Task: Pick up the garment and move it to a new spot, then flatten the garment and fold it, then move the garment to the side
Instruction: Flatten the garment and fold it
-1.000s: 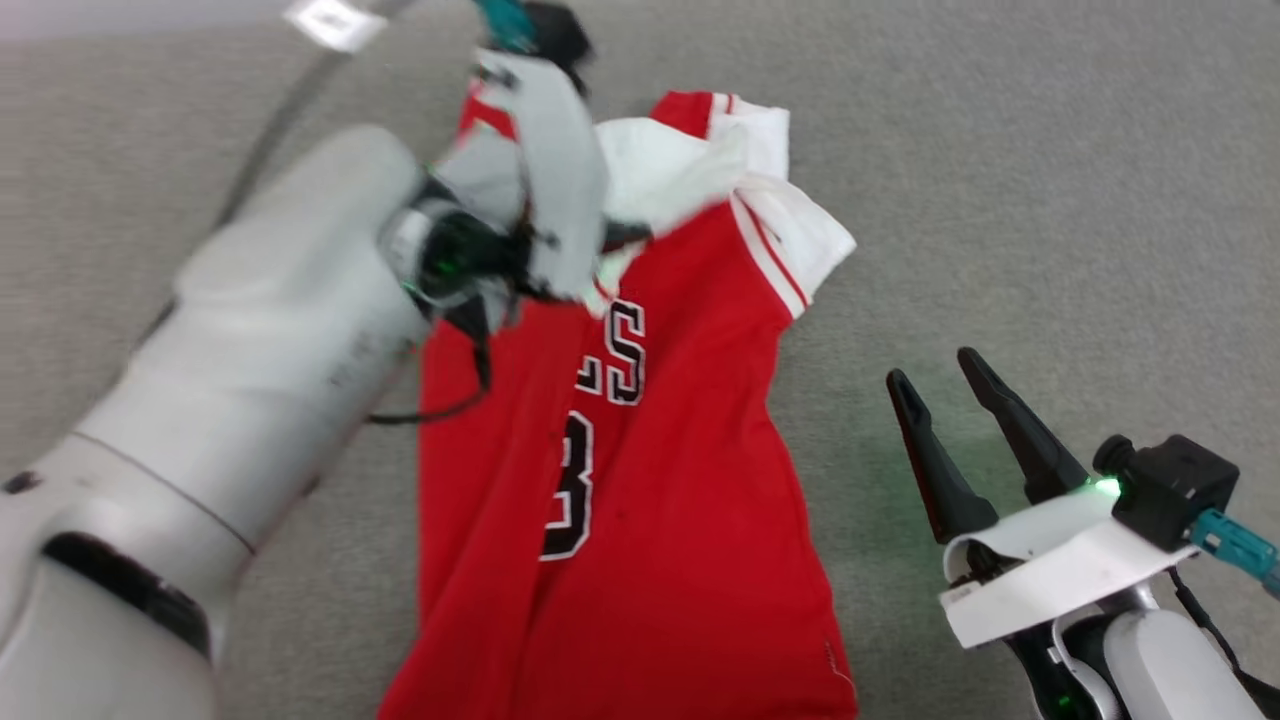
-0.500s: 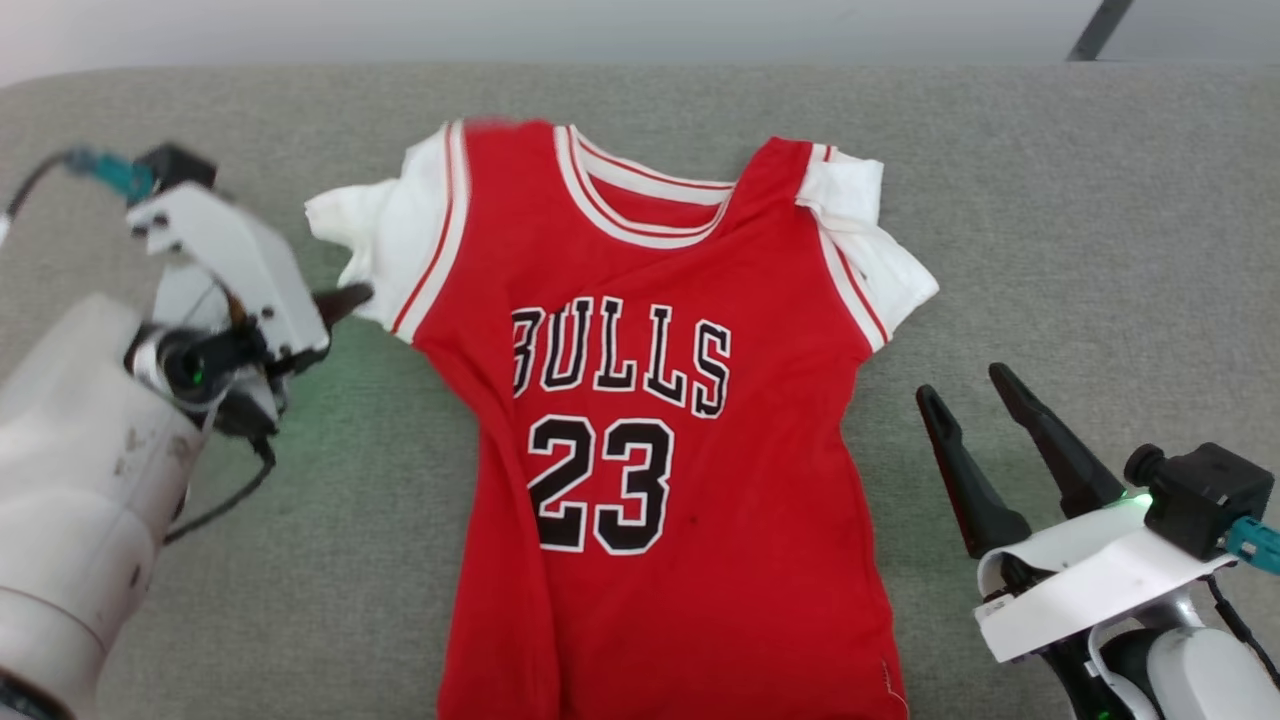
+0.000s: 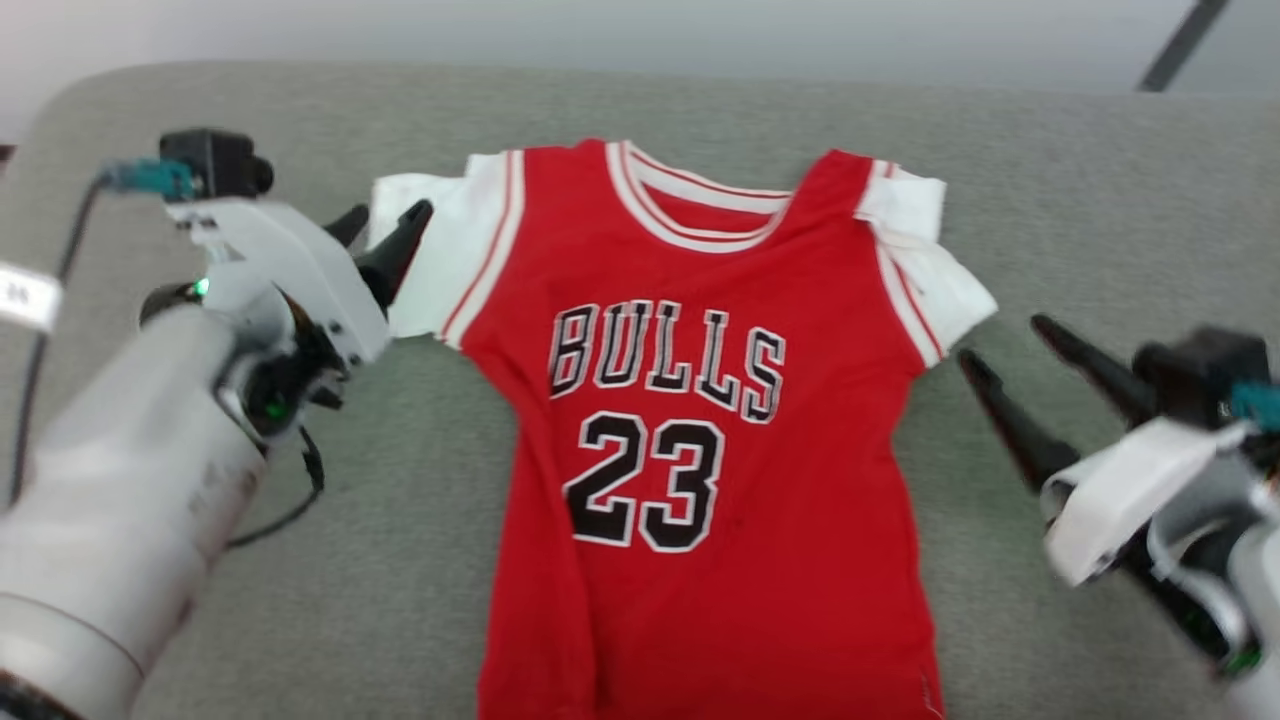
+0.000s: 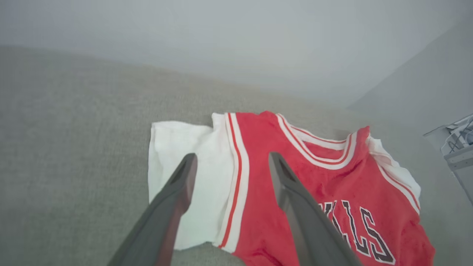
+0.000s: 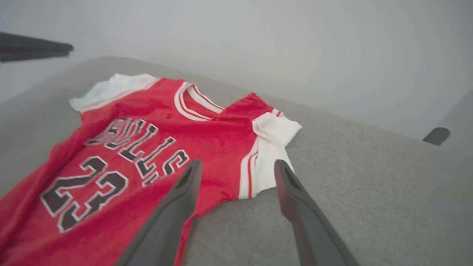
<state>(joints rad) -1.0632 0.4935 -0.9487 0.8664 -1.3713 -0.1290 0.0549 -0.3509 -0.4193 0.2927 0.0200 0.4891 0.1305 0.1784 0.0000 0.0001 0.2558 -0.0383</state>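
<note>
Red with white-and-red striped trim, the garment (image 3: 700, 420) lies spread face up on the grey woven surface (image 3: 330, 560), roughly in its middle. Its neckline points toward the far edge and its hem runs off the bottom of the head view. The black, white-outlined "BULLS" and "23" read upright across the chest, white lining pokes out at both armholes, and a long crease runs down the body on the robot's left side. The left gripper (image 3: 388, 215) sits at the white flap on the left shoulder, fingers spread wide with nothing between them. In the left wrist view they frame that flap and the striped armhole trim, though I cannot tell whether the tips touch the cloth. The right gripper (image 3: 1004, 340), blurred in the head view, is just beside the garment's right edge below the other white flap, its fingers equally wide apart and empty
</note>
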